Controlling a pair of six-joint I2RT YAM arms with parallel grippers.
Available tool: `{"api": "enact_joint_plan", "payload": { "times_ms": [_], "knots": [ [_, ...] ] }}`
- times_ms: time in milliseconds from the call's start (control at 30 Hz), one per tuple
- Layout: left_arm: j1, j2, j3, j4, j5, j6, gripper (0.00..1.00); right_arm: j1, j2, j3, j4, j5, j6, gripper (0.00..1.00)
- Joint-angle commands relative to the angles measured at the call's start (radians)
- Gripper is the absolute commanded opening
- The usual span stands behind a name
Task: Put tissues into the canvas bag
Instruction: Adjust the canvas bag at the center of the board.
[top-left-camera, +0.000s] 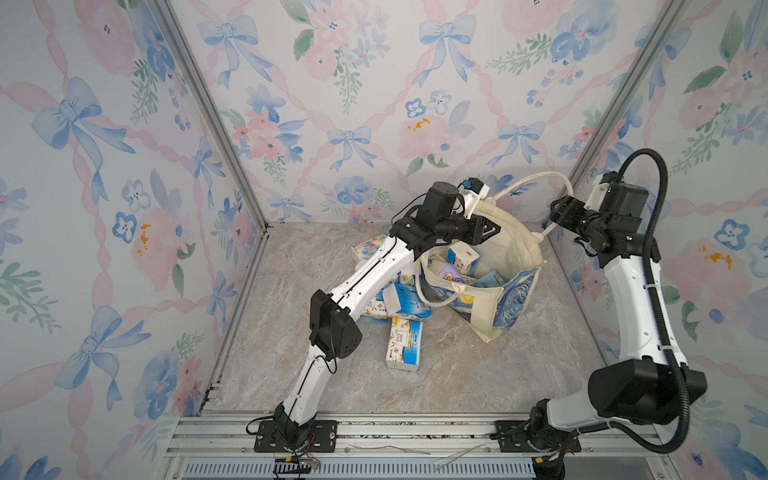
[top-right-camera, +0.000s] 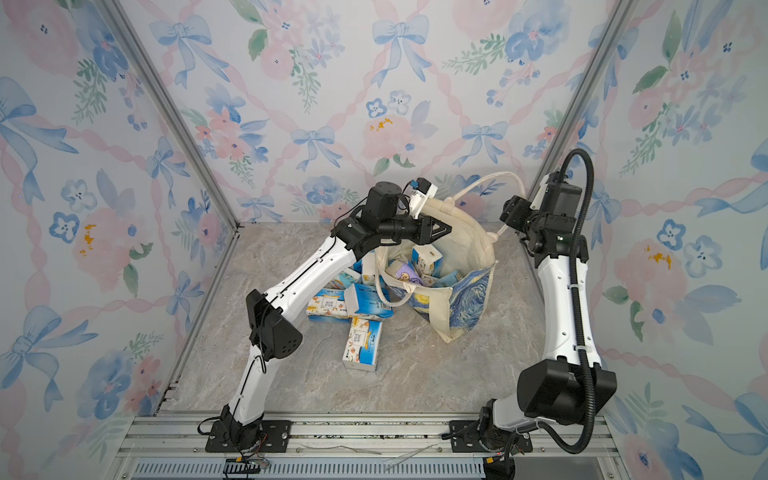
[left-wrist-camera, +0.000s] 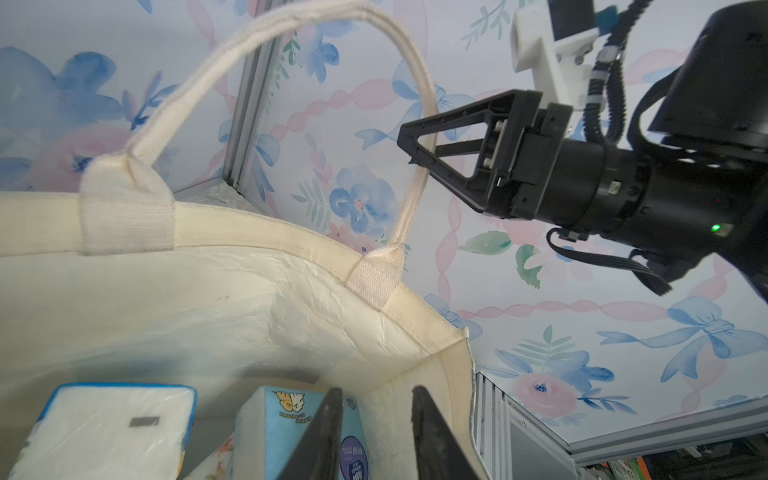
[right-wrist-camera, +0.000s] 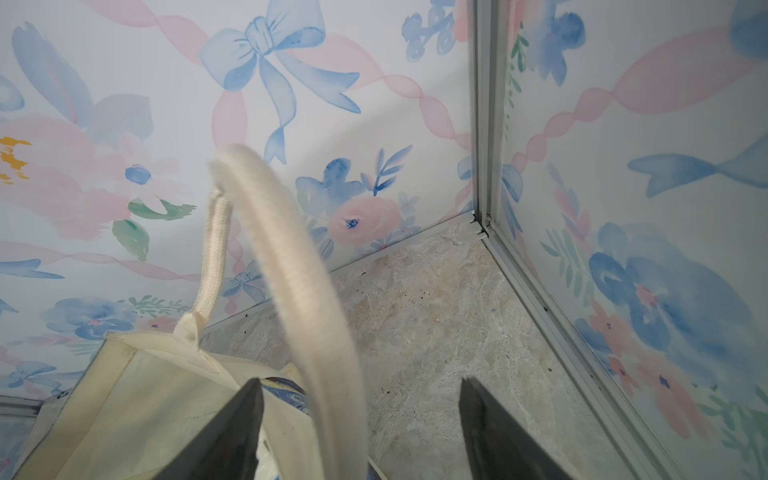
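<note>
Two tools are tending the canvas bag (top-left-camera: 519, 245): left tool (left-wrist-camera: 376, 390), narrowly parted and empty, hovering over its mouth; right tool (right-wrist-camera: 360, 380), spread, straddling the two-o'clock handle (right-wrist-camera: 291, 270), which probably needs pinching taut.

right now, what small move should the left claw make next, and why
Probably lift the left claw clear of the canvas bag and swing it toward the loose tissues on the table: its jaws stand apart, empty, above packs already inside, and several lie outside.
</note>
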Motion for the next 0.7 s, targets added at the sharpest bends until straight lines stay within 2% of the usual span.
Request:
{"api": "enact_joint_plan", "payload": {
  "times_ms": [0,133,300,400,533,667],
  "knots": [
    [0.026,-0.089,-0.059,-0.035,-0.042,0.063,0.31,-0.044,0.002,0.011,-0.008,-0.116,0.071,0.79],
    [0.055,-0.171,-0.144,-0.057,-0.103,0.089,0.31,-0.111,-0.011,-0.03,0.034,-0.189,0.113,0.81],
    [0.137,-0.279,-0.259,-0.197,-0.31,0.114,0.31,-0.093,-0.109,-0.085,0.056,-0.181,0.042,0.81],
    [0.205,-0.358,-0.412,-0.212,-0.371,0.095,0.33,-0.002,-0.172,-0.09,-0.001,-0.139,-0.058,0.81],
    [0.269,-0.443,-0.603,-0.219,-0.371,0.084,0.36,0.155,-0.251,-0.109,-0.092,-0.046,-0.173,0.81],
    [0.293,-0.485,-0.734,-0.24,-0.322,0.078,0.44,0.27,-0.327,-0.171,-0.134,-0.064,-0.203,0.81]
  ]
}}
